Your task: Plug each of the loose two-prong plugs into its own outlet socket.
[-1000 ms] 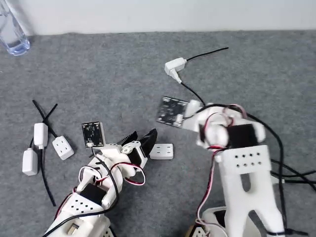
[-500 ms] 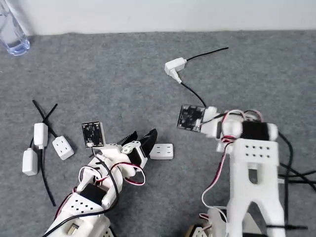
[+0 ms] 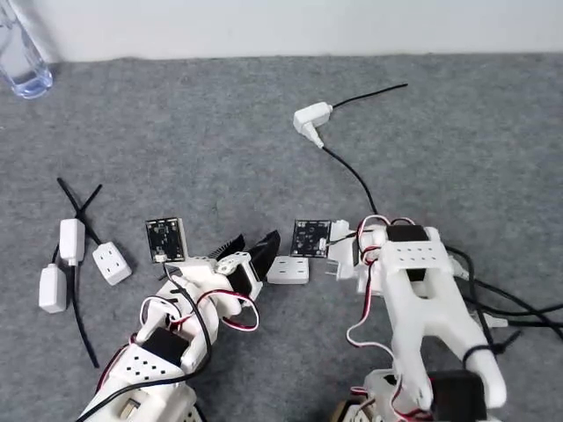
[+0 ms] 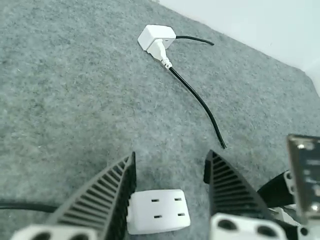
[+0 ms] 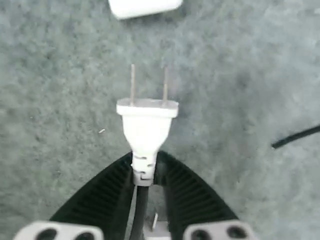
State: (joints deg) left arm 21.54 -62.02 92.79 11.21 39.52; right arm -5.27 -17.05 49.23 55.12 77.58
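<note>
Plug (image 5: 147, 125) pinched in R gripper (image 5: 145, 161); L gripper (image 4: 171, 159) part open by socket (image 4: 159, 212).

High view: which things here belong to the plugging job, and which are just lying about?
Job:
outlet socket, between the fingers of the open left tool
two-prong plug, held in the right tool
socket with a plug already in it, at the far side
left-side socket, farther left socket, nearer left socket

Lying about:
clear container, at the far left corner
</note>
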